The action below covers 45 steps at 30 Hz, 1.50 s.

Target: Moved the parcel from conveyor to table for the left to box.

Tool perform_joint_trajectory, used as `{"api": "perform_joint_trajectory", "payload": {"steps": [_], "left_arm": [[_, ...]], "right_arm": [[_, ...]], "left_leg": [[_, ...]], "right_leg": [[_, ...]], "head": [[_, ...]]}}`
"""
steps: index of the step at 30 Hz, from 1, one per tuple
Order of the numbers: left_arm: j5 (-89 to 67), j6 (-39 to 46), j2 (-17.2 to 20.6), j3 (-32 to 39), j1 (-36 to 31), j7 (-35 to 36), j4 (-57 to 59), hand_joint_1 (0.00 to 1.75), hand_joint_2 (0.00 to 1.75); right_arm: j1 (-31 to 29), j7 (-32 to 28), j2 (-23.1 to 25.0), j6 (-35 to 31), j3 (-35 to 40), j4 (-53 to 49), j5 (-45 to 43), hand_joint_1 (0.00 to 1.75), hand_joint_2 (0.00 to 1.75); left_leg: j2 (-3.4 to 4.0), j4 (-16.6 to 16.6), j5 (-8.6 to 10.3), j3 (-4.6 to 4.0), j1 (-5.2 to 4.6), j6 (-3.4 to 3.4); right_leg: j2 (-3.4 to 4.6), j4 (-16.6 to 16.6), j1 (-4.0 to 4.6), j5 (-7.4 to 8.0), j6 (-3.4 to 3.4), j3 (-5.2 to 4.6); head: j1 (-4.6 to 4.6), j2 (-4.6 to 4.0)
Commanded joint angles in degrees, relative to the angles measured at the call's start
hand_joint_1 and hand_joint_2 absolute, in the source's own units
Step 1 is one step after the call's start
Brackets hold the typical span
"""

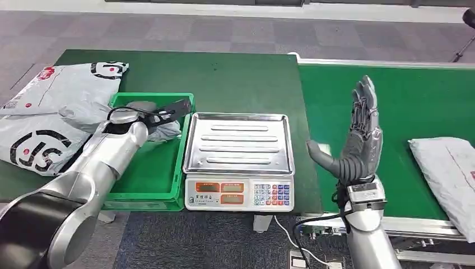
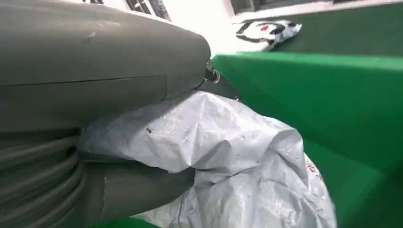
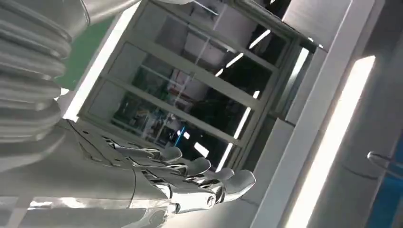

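- A heap of grey courier bags lay at the left edge of the green tabletop, printed with bold black ring logos and a small red mark; the lettering was too small to read. They looked like sorted parcels put aside.
- The green box stood just left of the scale, near the tabletop's front edge, handy for the left arm.
- The left hand reached into the box with its fingers wrapped round a crumpled grey parcel, seemingly to lower it in; a red speck showed on the wrap, unreadable.
- The scale sat by the tabletop's front right corner beside the conveyor, its steel tray bare, red displays and coloured keypad facing the robot; no digits were legible.
- The right hand stood upright above the conveyor's left edge, fingers straight and spread, holding nothing, probably waiting.
- Another grey parcel lay at the conveyor's right edge, likely the next to move.
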Motion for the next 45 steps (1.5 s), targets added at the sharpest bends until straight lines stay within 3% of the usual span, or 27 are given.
{"api": "perform_joint_trajectory", "payload": {"steps": [1,9,12,13,14,15,25,40,45], "left_arm": [[0.16,-3.86,0.37,2.59,0.20,-0.96,4.95,1.75,1.75],[0.15,-4.06,0.29,2.59,-0.04,-0.87,4.97,1.75,1.75],[1.86,-5.83,-0.64,3.85,0.97,-5.38,4.75,1.75,1.75],[2.21,-4.52,-1.39,4.13,1.70,-6.16,4.23,0.86,1.75],[1.75,-3.38,-1.75,3.67,1.90,-6.23,3.88,0.24,1.75],[1.71,-1.66,-2.16,3.62,1.94,-6.61,3.60,0.00,1.75],[-0.07,4.08,-3.33,1.41,0.81,-5.22,1.84,0.00,1.75],[0.58,19.08,0.33,4.48,-0.48,1.41,0.53,0.00,1.75],[-0.68,18.14,1.96,3.70,-0.92,1.58,1.28,0.00,1.75]], "right_arm": [[-3.30,0.18,1.98,0.25,3.29,6.66,0.71,0.00,1.75],[-3.28,0.17,1.88,0.27,3.23,6.63,0.72,0.00,1.75],[-3.73,0.16,1.69,0.73,3.29,6.98,0.79,0.00,1.75],[-4.00,0.19,1.37,0.98,3.22,7.16,0.70,0.00,1.75],[-3.91,0.22,1.26,1.06,3.14,7.07,0.65,0.00,1.75],[-3.73,0.30,1.11,1.21,3.03,6.71,0.56,0.00,1.75],[-2.89,1.40,1.17,1.46,2.58,5.17,0.68,0.00,1.75],[-1.80,3.17,1.93,1.83,1.77,2.62,1.06,0.00,1.75],[-1.86,3.58,2.16,2.06,1.67,2.45,1.21,0.00,1.75]], "left_leg": [[0.33,-0.11,-0.05,0.22,0.03,-0.06],[0.25,-0.05,-0.05,0.13,0.05,-0.04],[0.21,-0.05,-0.03,0.10,0.05,-0.04],[0.31,-0.13,-0.04,0.23,0.06,-0.05],[0.23,-0.10,-0.03,0.18,0.03,-0.04],[0.19,-0.09,-0.03,0.16,0.01,-0.03],[0.06,0.00,-0.02,0.03,0.04,-0.03],[0.25,-0.07,-0.05,0.16,0.05,-0.07],[0.38,-0.06,-0.07,0.16,0.06,-0.08]], "right_leg": [[0.25,-0.10,0.05,0.04,-0.12,0.12],[0.16,-0.07,0.07,0.03,-0.09,0.06],[0.13,-0.06,0.06,0.02,-0.09,0.04],[0.19,-0.15,0.08,0.05,-0.14,0.15],[0.14,-0.11,0.04,0.03,-0.10,0.11],[0.11,-0.09,0.02,0.02,-0.09,0.10],[0.00,-0.02,0.05,0.00,-0.07,0.00],[0.12,-0.07,0.07,0.01,-0.16,0.07],[0.24,-0.06,0.08,0.02,-0.17,0.03]], "head": [[0.00,0.00],[0.00,0.00],[0.00,0.00],[0.00,0.00],[0.00,0.00],[0.00,0.00],[0.00,0.00],[0.00,0.00],[-0.02,0.00]]}}
